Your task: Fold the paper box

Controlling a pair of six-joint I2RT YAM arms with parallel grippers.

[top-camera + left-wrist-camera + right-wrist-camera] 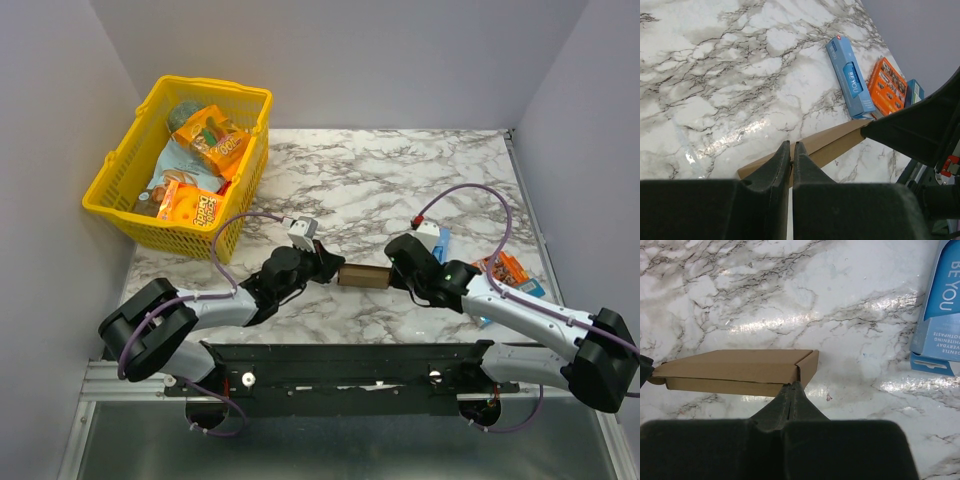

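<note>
The paper box (pixel 363 277) is a flat brown cardboard box, folded shut, held up between my two grippers over the near middle of the marble table. My left gripper (pixel 333 270) is at its left end. In the left wrist view its jaws (pixel 792 146) stand almost together with a thin edge of the box (pixel 835 140) between them. My right gripper (pixel 393 274) is at the right end. In the right wrist view it (pixel 791 386) is shut, its tips touching the near edge of the box (pixel 735 365) by the corner flap seam.
A yellow basket (pixel 130 215) holding snack packets stands at the back left. A slim blue packet (pixel 850 77) and an orange printed packet (pixel 887 85) lie to the right, behind my right arm (pixel 920 125). The blue packet (pixel 940 305) shows at the upper right of the right wrist view.
</note>
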